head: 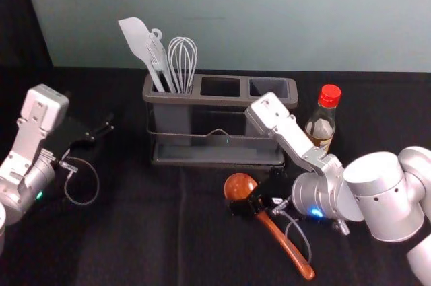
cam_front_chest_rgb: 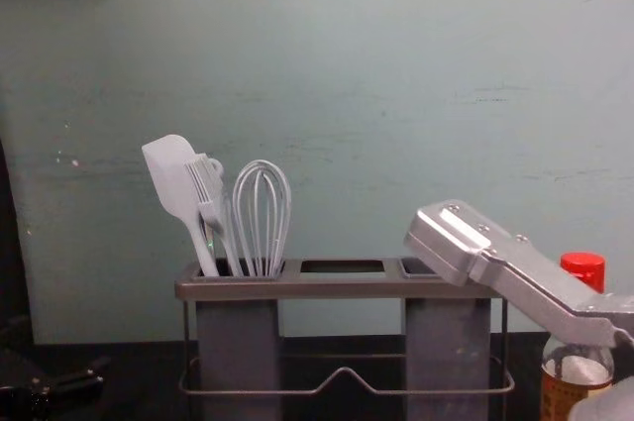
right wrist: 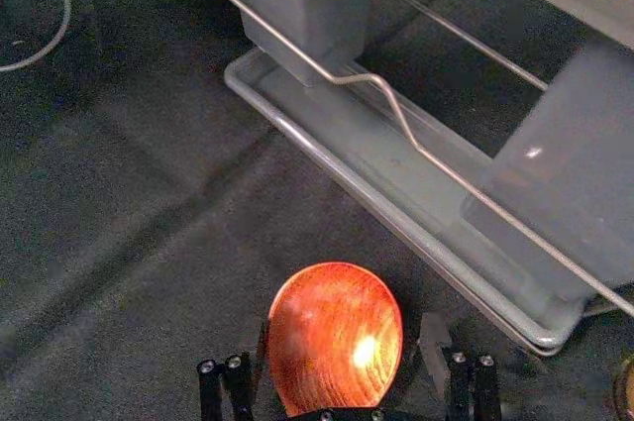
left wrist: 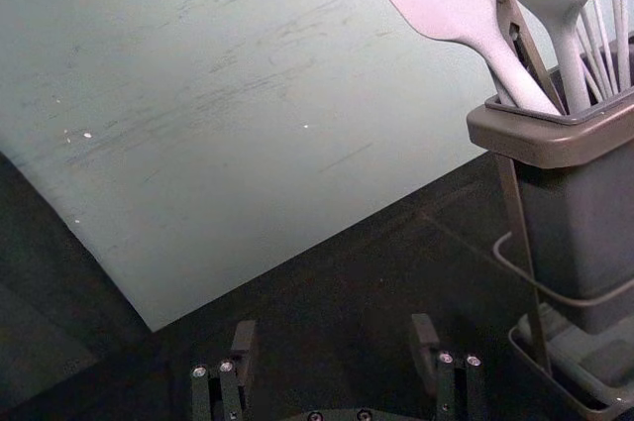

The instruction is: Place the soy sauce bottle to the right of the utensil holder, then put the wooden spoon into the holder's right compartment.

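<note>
The soy sauce bottle (head: 325,119) stands upright, right of the utensil holder (head: 215,156); the right arm partly covers its label side. The wooden spoon (head: 283,247) lies on the cloth in front of the holder, bowl toward the back left. Over its neck is my right gripper (head: 252,206); in the right wrist view the right gripper (right wrist: 345,342) is open, with the spoon's bowl (right wrist: 337,337) between its separated fingers. My left gripper (head: 101,132) waits left of the holder, and in the left wrist view the left gripper (left wrist: 335,347) is open and empty.
A spatula (head: 137,38), a fork-like utensil and a whisk (head: 182,60) stand in the holder's left compartment. Behind the black-covered table rises a pale green wall (cam_front_chest_rgb: 347,94). My right forearm extends over the table's right side, in front of the bottle.
</note>
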{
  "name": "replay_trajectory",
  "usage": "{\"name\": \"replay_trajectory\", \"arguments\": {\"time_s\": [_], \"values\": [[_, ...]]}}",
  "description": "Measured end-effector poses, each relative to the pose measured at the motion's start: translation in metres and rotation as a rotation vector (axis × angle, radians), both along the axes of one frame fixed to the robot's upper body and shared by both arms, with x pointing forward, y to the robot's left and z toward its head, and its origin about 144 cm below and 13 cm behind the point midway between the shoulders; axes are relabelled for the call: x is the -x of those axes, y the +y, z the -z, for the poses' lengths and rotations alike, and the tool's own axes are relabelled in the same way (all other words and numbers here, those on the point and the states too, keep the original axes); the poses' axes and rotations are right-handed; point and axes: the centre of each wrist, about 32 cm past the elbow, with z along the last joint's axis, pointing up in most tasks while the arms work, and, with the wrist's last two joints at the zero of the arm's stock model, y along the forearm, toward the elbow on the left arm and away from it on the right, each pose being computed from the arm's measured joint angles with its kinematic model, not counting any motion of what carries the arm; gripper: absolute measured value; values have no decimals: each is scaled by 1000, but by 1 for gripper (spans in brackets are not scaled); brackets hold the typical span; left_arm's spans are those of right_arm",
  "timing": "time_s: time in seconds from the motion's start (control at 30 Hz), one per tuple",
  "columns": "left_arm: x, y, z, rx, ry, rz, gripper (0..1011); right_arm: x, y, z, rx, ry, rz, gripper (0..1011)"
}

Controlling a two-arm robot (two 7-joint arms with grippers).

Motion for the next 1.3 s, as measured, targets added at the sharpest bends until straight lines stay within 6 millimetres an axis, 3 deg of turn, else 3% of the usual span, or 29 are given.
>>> {"name": "replay_trajectory", "arguments": {"time_s": [1.17,1.3], "values": [[0,0,0,0,0,0,1005,-8,8,11,-5,4,-12,1004],[0,0,0,0,0,0,1005,-8,8,11,-6,5,-12,941]]}}
